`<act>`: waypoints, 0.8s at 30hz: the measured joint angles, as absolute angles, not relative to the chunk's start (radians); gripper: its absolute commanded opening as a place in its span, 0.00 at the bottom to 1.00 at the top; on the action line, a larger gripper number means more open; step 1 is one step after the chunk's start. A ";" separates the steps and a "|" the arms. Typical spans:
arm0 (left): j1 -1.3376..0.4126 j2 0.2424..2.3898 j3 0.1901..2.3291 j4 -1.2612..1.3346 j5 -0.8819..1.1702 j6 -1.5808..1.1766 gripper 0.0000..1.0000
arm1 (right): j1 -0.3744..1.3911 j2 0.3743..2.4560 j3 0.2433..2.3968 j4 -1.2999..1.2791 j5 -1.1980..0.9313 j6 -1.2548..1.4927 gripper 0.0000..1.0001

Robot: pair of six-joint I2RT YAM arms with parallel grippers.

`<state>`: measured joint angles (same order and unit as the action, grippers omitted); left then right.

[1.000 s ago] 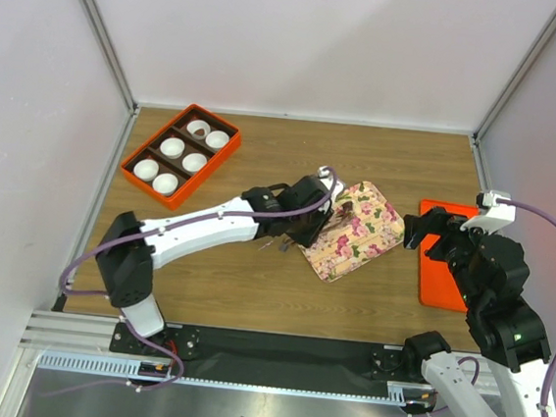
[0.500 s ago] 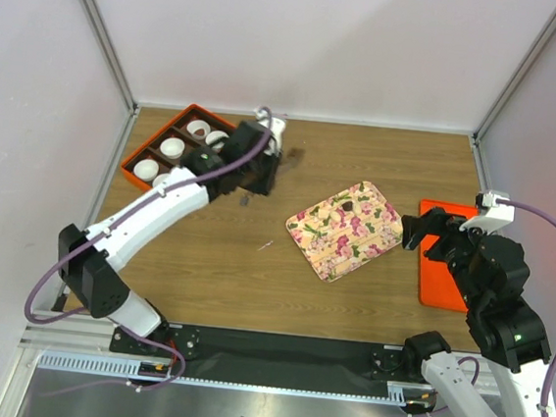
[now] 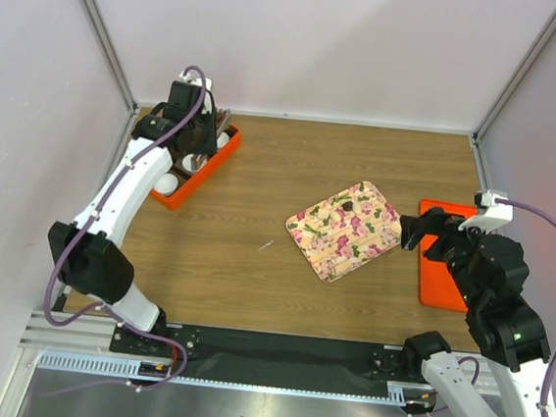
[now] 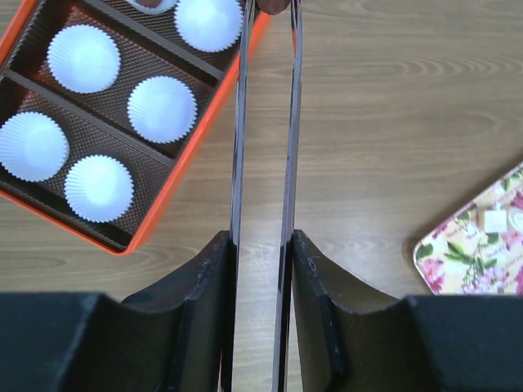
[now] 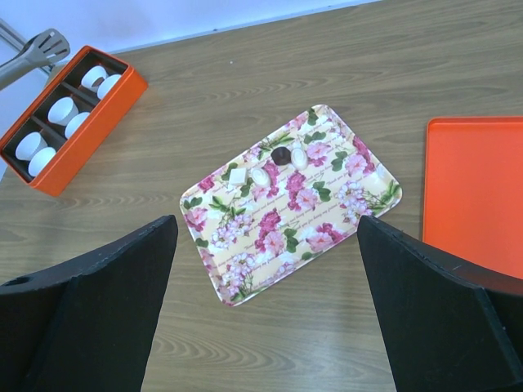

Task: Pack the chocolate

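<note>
Because the left fingers (image 4: 204, 278) are pressed onto a pair of long metal tongs (image 4: 237, 147) and not onto the sweet itself, the hold is second-hand. A small brown bit (image 4: 274, 5) shows between the tong tips at the top edge of the left wrist view. It is probably a chocolate piece, though too little shows to be sure. If the squeeze eases, it could slip out. The tips sit right over the orange box's (image 4: 192, 155) side wall, so a release here might land it on the wall or the tabletop (image 3: 262, 168) and not in a cup. A low approach could catch that wall or tip one of the light white paper cups (image 4: 162, 109).

Nearest the arm bases, the right fingers (image 5: 98, 310) are spread wide and hold nothing, hanging above the tabletop beside a flat orange panel (image 5: 478, 188), perhaps the box's lid. In the middle lies the pink-flowered tray (image 5: 245, 261), well apart from the box, with one dark chocolate (image 5: 282, 155) on it just beside a few pale pieces (image 5: 300, 157). Farthest off, in the left corner, stands the box. Five of its cups look empty, and one at the frame edge seems to hold something brown (image 4: 154, 3). Only a small pale sliver lies between tray and box.
</note>
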<state>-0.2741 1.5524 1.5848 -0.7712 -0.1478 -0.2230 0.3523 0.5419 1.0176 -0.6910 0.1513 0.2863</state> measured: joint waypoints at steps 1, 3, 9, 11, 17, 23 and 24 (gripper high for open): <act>-0.260 1.561 1.593 -0.772 -0.142 -0.223 0.39 | 0.352 0.543 1.018 -0.691 0.151 0.286 1.00; -0.232 1.586 1.611 -0.773 -0.126 -0.223 0.39 | 0.352 0.547 1.018 -0.691 0.152 0.286 1.00; -0.180 1.687 1.669 -0.771 -0.095 -0.223 0.39 | 0.352 0.550 1.018 -0.691 0.152 0.287 1.00; -0.172 1.715 1.676 -0.770 -0.093 -0.224 0.39 | 0.352 0.550 1.018 -0.691 0.151 0.287 1.00; -0.150 1.782 1.694 -0.767 -0.081 -0.219 0.39 | 0.352 0.551 1.018 -0.691 0.153 0.286 1.00; -0.129 1.831 1.697 -0.765 -0.080 -0.208 0.39 | 0.352 0.551 1.018 -0.691 0.153 0.286 1.00; -0.128 1.837 1.697 -0.765 -0.081 -0.206 0.39 | 0.352 0.551 1.018 -0.691 0.153 0.286 1.00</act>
